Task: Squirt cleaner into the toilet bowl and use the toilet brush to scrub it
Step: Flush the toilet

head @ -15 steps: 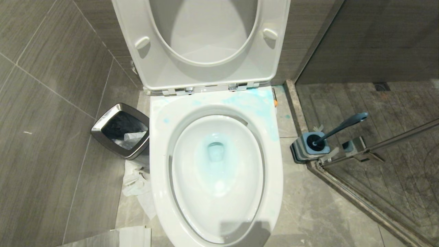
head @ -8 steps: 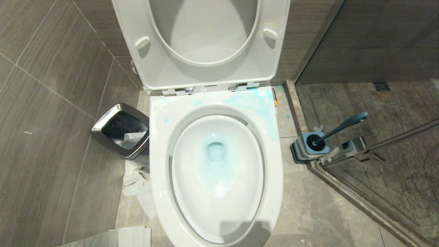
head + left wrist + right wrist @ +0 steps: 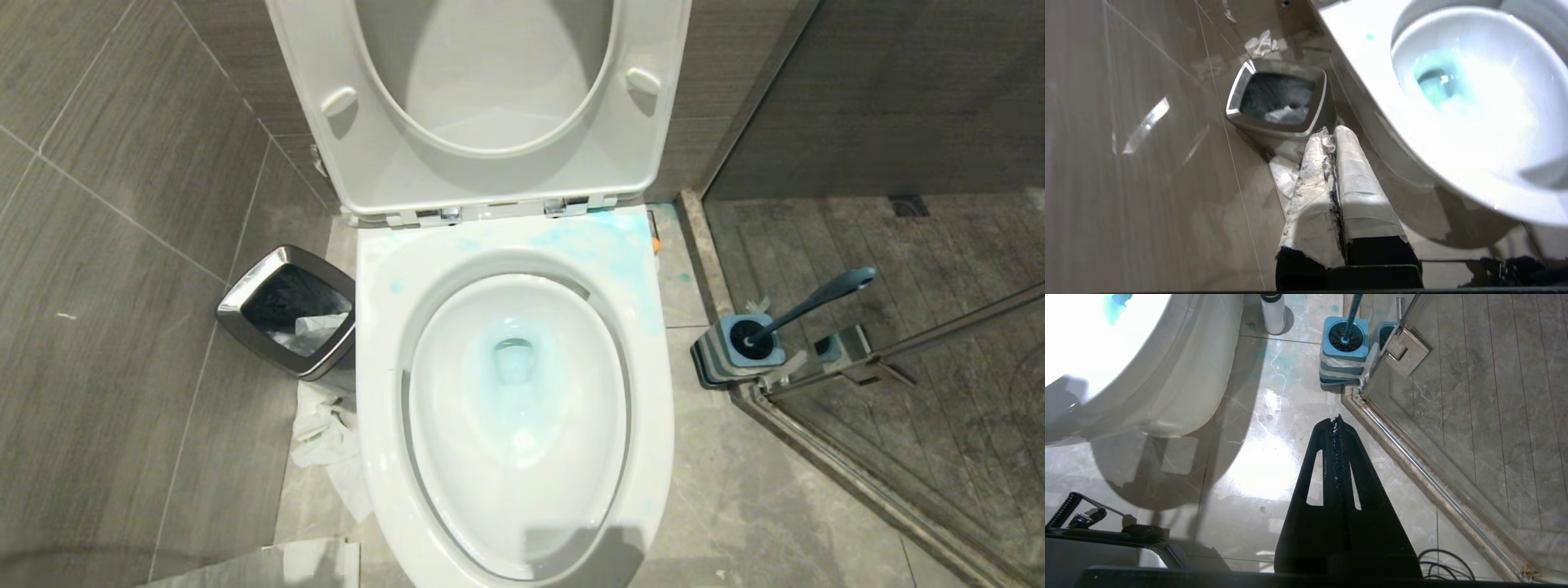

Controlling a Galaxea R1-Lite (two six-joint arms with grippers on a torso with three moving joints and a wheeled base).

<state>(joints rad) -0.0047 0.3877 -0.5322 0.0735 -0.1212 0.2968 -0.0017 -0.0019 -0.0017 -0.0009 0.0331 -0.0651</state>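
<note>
The toilet bowl fills the middle of the head view, seat and lid up. Pale blue liquid lies in its water and is smeared on the back right of the rim. The toilet brush leans in its striped square base on the floor to the right. The cleaner, a white bottle, stands on the floor between toilet and brush; only its orange cap peeks out in the head view. My left gripper, fingers wrapped in white, hangs shut and empty beside the bowl's left flank. My right gripper is shut, empty, over the floor short of the brush base.
A steel-rimmed waste bin stands left of the toilet, with crumpled tissue on the floor beside it. A glass shower door with a metal hinge and floor rail runs right behind the brush. Tiled wall closes the left side.
A faint dim arc has appeared in the head view's lower left corner. The toilet, the brush and the bin have not moved.
</note>
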